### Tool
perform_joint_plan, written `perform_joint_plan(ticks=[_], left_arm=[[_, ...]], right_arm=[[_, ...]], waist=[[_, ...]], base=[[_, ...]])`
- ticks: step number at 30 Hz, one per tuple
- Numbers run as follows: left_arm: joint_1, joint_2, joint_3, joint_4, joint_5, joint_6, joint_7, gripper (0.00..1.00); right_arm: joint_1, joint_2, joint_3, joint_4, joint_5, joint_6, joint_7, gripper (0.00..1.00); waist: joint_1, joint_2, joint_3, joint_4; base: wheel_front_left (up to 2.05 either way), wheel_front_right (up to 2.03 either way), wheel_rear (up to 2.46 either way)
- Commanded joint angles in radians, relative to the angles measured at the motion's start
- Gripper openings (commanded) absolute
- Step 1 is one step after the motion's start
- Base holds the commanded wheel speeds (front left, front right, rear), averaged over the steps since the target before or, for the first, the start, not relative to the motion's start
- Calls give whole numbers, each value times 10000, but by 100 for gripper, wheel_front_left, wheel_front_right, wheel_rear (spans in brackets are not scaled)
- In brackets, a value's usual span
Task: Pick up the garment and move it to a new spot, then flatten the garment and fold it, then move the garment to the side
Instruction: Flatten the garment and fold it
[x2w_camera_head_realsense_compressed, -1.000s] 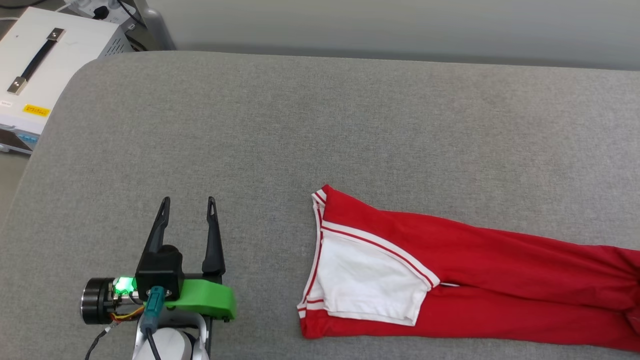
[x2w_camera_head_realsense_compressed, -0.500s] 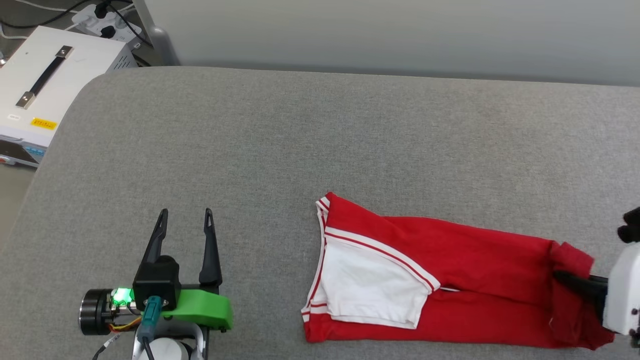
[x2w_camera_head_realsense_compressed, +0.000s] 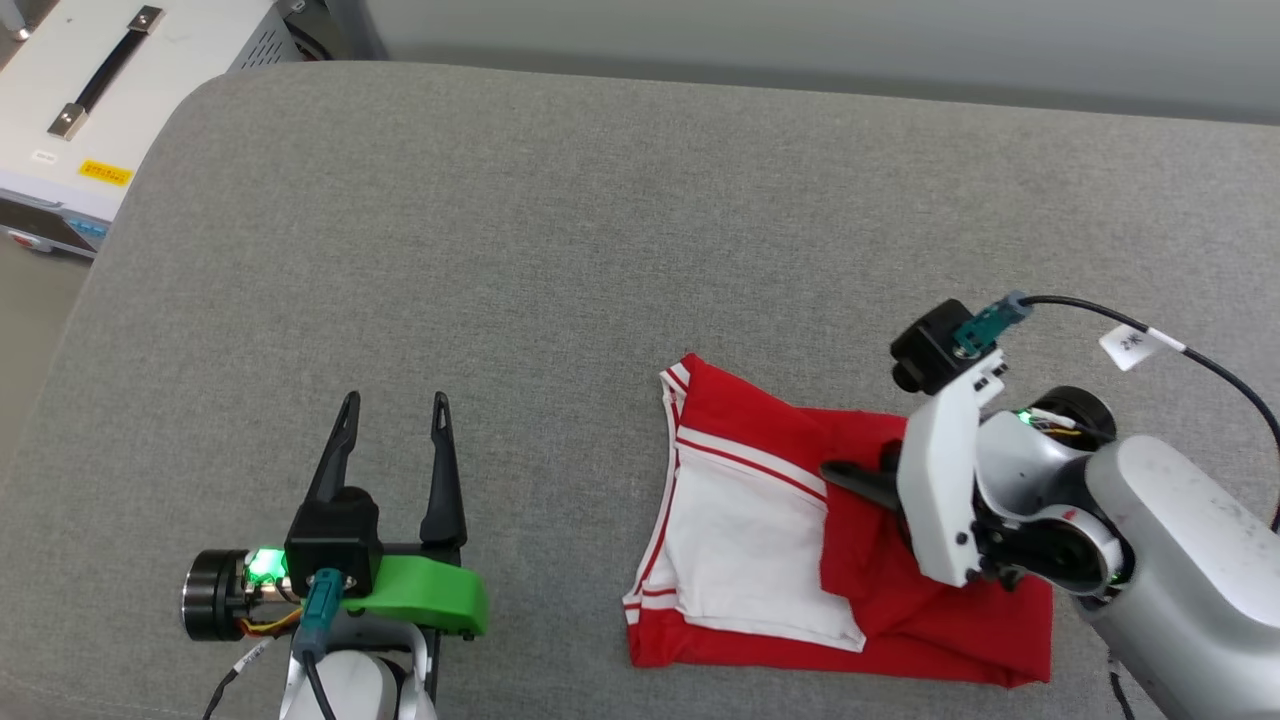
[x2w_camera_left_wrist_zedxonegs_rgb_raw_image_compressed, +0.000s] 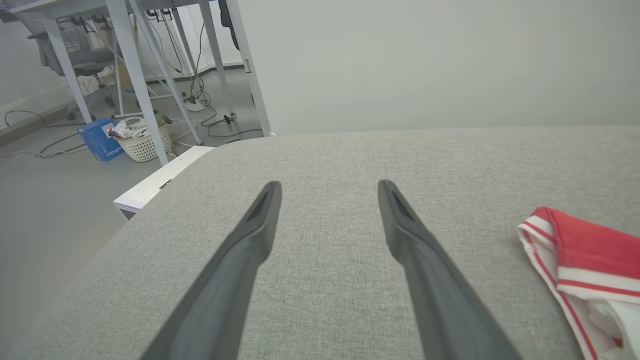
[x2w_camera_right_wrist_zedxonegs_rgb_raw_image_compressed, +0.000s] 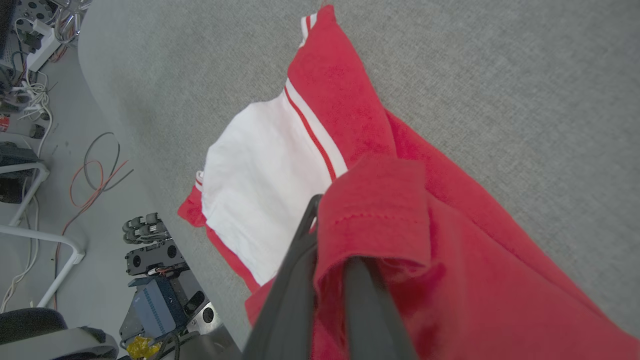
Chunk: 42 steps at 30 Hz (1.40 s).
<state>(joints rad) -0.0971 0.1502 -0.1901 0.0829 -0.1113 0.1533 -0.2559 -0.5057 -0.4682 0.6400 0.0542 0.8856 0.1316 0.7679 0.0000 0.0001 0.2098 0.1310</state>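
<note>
The garment (x2w_camera_head_realsense_compressed: 740, 530), red with a white sleeve and striped trim, lies on the grey padded table (x2w_camera_head_realsense_compressed: 600, 250) at lower centre-right, doubled over on itself. My right gripper (x2w_camera_head_realsense_compressed: 850, 478) is shut on its red hem, holding that edge above the white sleeve. In the right wrist view the hem (x2w_camera_right_wrist_zedxonegs_rgb_raw_image_compressed: 375, 215) drapes over the gripper (x2w_camera_right_wrist_zedxonegs_rgb_raw_image_compressed: 332, 225), and the white sleeve (x2w_camera_right_wrist_zedxonegs_rgb_raw_image_compressed: 260, 190) lies beyond it. To the garment's left, apart from it, my left gripper (x2w_camera_head_realsense_compressed: 392, 410) stands open and holds nothing. The left wrist view shows its fingers (x2w_camera_left_wrist_zedxonegs_rgb_raw_image_compressed: 265, 215) spread over bare cloth, with the garment's collar end (x2w_camera_left_wrist_zedxonegs_rgb_raw_image_compressed: 580, 250) at the right.
A white equipment case (x2w_camera_head_realsense_compressed: 90, 90) with a black handle stands off the table's far left corner. Beyond the table's rounded left edge, the left wrist view shows floor with desk legs (x2w_camera_left_wrist_zedxonegs_rgb_raw_image_compressed: 135, 75), a white basket (x2w_camera_left_wrist_zedxonegs_rgb_raw_image_compressed: 142, 142) and a blue box (x2w_camera_left_wrist_zedxonegs_rgb_raw_image_compressed: 97, 142). Cables (x2w_camera_right_wrist_zedxonegs_rgb_raw_image_compressed: 95, 170) lie below.
My right gripper has carried the garment's right end leftward over its body, so the long strip is now folded short. The head camera has shifted. The left gripper stays open in place.
</note>
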Motion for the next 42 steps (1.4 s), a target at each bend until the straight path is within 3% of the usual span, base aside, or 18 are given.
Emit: perform_joint_plan(ticks=[1,8,14,15,16,17,23,30,36,42], left_arm=[[-217,-95,53,9,104,-55,-59,100],[-395,-337,96,66,299,-249,-59,100],[-388,-465,193,152,401,-317,-59,100],[-348,-476,223,179,416,-323,-59,100],[-315,-484,242,204,430,-331,-59,100],[-276,-489,268,236,444,-346,-59,100],[-26,-452,426,295,524,-417,-59,100],[309,-345,617,197,577,-480,-59,100],[521,-296,755,92,573,-531,-59,100],[829,-303,788,-64,612,-546,-59,100]], right_arm=[[-372,257,188,320,-95,-9,-206,0],[-1351,1321,1531,2479,-383,-9,-1081,0],[-1479,1457,2449,3710,-487,-9,-1883,0],[-1493,1457,2517,3750,-413,-9,-2154,7],[-1517,1426,2558,3735,-371,-9,-2397,32],[-1560,1361,2594,3654,-340,-9,-2739,100],[-1510,523,2296,2537,-442,-9,-4822,100],[-730,-125,280,2173,-2179,-9,-7781,100],[649,403,-2154,2103,-3871,-9,-9539,100],[2286,1382,-4259,1378,-5091,-9,-10138,100]], waist=[[0,-1,171,61],[0,-1,458,177],[0,-1,475,131],[0,-1,412,93],[0,-1,356,70],[0,-1,272,27],[0,-1,-329,-290],[0,-1,-918,-784],[0,-1,-1237,-1122],[0,-1,-1448,-1339]], base=[[0,0,0],[0,0,0],[0,0,0],[0,0,0],[0,0,0],[0,0,0],[0,0,0],[0,0,0],[0,0,0],[0,0,0]])
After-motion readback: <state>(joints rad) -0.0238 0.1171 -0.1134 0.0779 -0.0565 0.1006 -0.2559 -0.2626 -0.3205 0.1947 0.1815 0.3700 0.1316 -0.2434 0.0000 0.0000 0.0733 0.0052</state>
